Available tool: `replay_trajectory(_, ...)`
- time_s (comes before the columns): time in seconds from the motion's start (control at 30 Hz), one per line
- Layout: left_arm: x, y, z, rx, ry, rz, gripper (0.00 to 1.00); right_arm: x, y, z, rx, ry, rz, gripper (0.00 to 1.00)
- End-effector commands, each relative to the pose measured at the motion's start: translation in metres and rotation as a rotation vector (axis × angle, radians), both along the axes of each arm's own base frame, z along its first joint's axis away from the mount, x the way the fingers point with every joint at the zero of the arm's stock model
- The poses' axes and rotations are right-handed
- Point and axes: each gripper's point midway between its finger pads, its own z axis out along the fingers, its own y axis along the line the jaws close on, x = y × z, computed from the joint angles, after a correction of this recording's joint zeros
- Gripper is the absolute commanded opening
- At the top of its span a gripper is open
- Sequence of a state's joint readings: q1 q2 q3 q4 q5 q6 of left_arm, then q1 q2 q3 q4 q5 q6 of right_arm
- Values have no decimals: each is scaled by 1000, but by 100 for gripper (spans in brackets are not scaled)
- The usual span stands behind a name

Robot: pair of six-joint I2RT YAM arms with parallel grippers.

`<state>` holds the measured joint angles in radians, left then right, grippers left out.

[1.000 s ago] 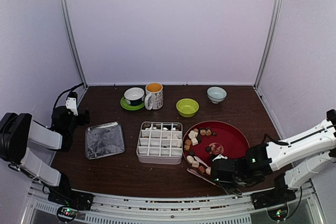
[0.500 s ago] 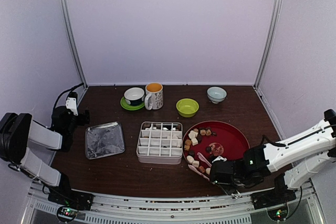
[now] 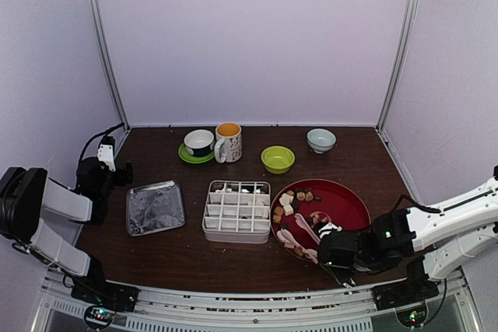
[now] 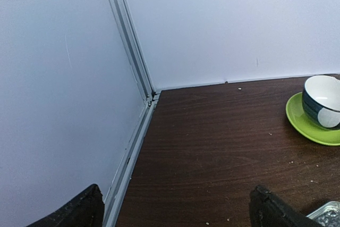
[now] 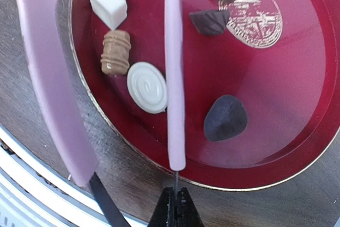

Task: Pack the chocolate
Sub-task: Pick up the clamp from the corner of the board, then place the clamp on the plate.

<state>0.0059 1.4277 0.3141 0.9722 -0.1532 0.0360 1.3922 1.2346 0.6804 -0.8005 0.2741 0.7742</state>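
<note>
Several chocolates [image 3: 286, 206] lie on the left side of a round red plate [image 3: 346, 201]. In the right wrist view I see a white spiral round [image 5: 147, 87], a tan barrel [image 5: 116, 52], a white cube [image 5: 109, 6] and a dark drop [image 5: 226, 118]. My right gripper [image 3: 336, 251] [image 5: 175, 207] is shut on the thin end of the pink tongs [image 5: 174, 78] [image 3: 299, 231], whose arms reach over the plate's near left rim. A white divided box [image 3: 237, 211] stands left of the plate. My left gripper [image 3: 105, 162] [image 4: 178, 208] is open and empty at the far left.
A silvery square tin [image 3: 156, 207] lies left of the box. Behind are a cup [image 3: 198, 144] on a green saucer [image 4: 319, 104], a mug [image 3: 229, 142], a green bowl [image 3: 278, 159] and a pale bowl [image 3: 320, 140]. Walls stand close on the left and at the back.
My right gripper has risen a little and the pink tongs have swung up over the plate's near left part. The left arm has not moved.
</note>
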Motion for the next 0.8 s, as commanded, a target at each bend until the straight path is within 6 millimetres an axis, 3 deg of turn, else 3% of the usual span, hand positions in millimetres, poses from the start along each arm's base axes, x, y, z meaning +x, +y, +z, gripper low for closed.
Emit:
replay_trajectory(0.0, 3, 2, 18, 9, -67, -1, 98, 12, 0, 20, 32, -84, -33, 0)
replay_trajectory(0.2, 3, 2, 18, 8, -66, -1, 98, 20, -6, 30, 47, -126, -77, 0)
replay_trajectory(0.47, 3, 1, 18, 9, -67, -2, 98, 44, -19, 33, 140, -125, -237, 0)
replay_trajectory(0.77, 3, 2, 18, 8, -67, -1, 98, 52, -56, -5, 130, 17, -393, 0)
